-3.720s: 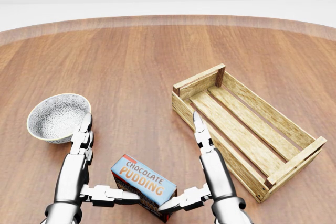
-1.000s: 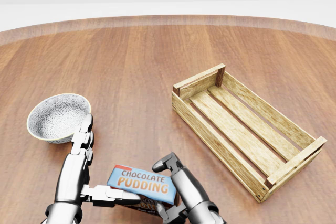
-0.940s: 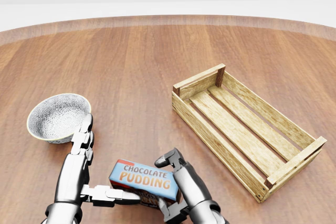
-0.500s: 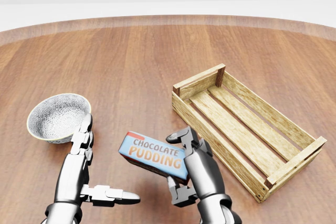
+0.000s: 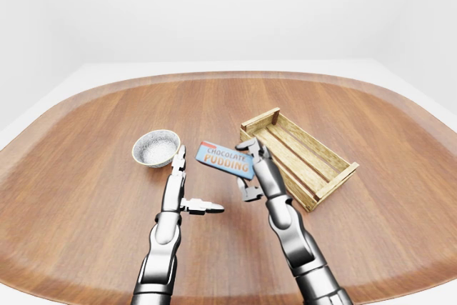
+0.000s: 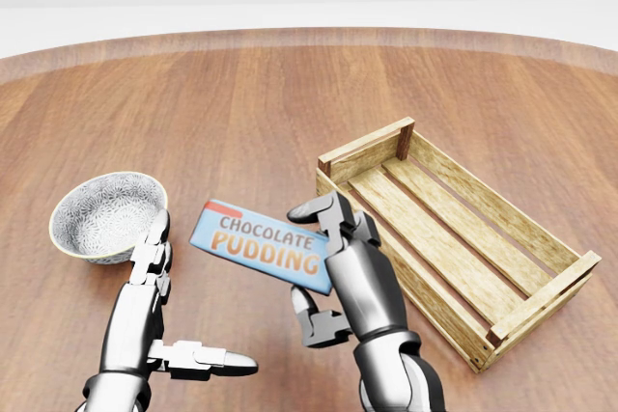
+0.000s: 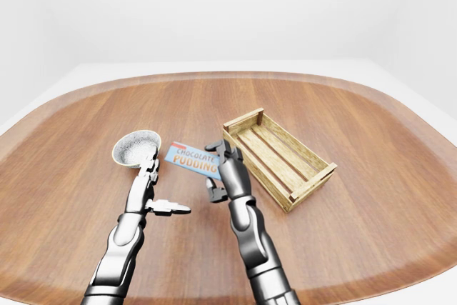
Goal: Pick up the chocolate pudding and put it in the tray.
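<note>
Nearest the bottom edge of the round brown wooden tabletop [image 6: 241, 113] in the head view, the silver left hand [image 6: 154, 330] rests low with its fingers spread wide, one pointing sideways, gripping nothing. Just beyond it, the silver right hand [image 6: 340, 272] is clamped on the right end of the flat blue chocolate pudding box [image 6: 259, 246], which hangs clear of the wood with its label up and its free end reaching toward the left edge. Farther left stands the small white patterned ceramic bowl [image 6: 104, 214], apart from the box. Farther right lies the slatted light-wood tray [image 6: 541, 296], its near left corner just beside the right hand's knuckles. The step in hand looks like carrying the box across to the tray. To do it well, I judge the box should ride high enough to clear the tray's near wall, be turned so its long side runs along the slats, and be lowered until it rests on them before the fingers loosen, since a one-ended grip may let it droop or twist.
</note>
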